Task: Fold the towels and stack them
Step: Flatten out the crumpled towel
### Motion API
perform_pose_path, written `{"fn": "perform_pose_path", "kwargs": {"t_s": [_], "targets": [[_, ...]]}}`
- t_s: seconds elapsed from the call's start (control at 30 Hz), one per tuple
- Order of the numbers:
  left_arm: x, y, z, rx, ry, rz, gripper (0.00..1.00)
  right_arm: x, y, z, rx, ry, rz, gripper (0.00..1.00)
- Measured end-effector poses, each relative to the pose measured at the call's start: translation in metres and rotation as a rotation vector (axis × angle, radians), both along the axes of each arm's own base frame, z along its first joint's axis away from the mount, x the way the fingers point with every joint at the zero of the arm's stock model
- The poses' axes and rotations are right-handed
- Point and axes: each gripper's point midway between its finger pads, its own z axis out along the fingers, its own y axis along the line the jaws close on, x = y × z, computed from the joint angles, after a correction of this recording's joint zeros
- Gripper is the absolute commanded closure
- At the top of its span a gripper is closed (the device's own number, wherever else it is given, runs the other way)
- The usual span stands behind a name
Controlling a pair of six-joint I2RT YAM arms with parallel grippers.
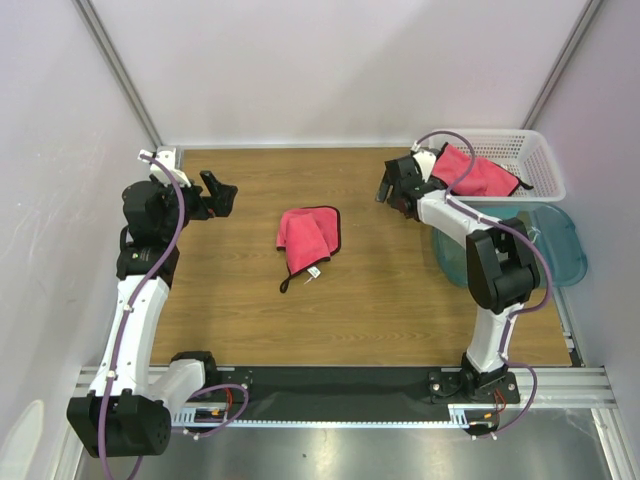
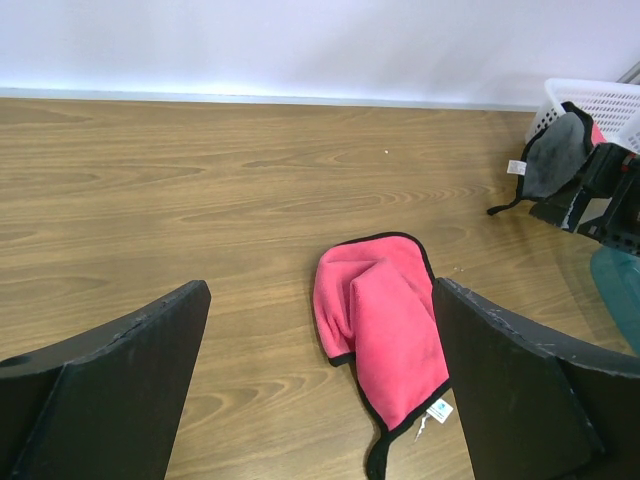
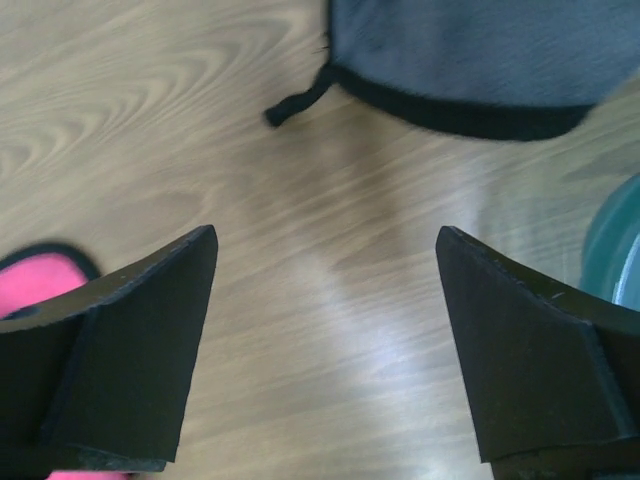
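One pink-red towel (image 1: 308,235) with black edging lies loosely folded in the middle of the table, also seen in the left wrist view (image 2: 385,320). A second pink towel (image 1: 470,172) hangs over the near-left rim of the white basket (image 1: 535,165). Its dark back shows in the left wrist view (image 2: 555,155) and at the top of the right wrist view (image 3: 470,50). My left gripper (image 1: 222,195) (image 2: 320,288) hovers open at the far left, pointing at the middle towel. My right gripper (image 1: 388,192) (image 3: 325,235) is open over bare wood just left of the basket, holding nothing.
A teal translucent tub (image 1: 560,245) sits in front of the basket at the right edge; its rim shows in the right wrist view (image 3: 615,240). The right arm's links (image 2: 610,195) stand beside the basket. White walls enclose the table on three sides.
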Motion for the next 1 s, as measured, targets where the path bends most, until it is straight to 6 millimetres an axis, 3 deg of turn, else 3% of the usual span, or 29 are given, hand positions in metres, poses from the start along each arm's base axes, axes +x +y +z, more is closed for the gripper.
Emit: {"fn": "perform_pose_path", "kwargs": {"t_s": [0.2,0.43,0.63,0.8,1.0], "targets": [[0.000,0.000,0.000,0.000,0.000,0.000,0.00,0.014,-0.023,-0.006,-0.015,-0.073,-0.093,0.15],[0.000,0.000,0.000,0.000,0.000,0.000,0.00,0.042,-0.036,-0.018,-0.022,-0.146,-0.147,0.23],[0.000,0.000,0.000,0.000,0.000,0.000,0.00,0.055,-0.043,-0.026,-0.064,-0.171,-0.163,0.67],[0.000,0.000,0.000,0.000,0.000,0.001,0.01,0.064,-0.050,-0.006,-0.079,-0.231,-0.167,0.87],[0.000,0.000,0.000,0.000,0.000,0.000,0.00,0.073,-0.071,0.052,-0.051,-0.359,-0.202,0.96]]}}
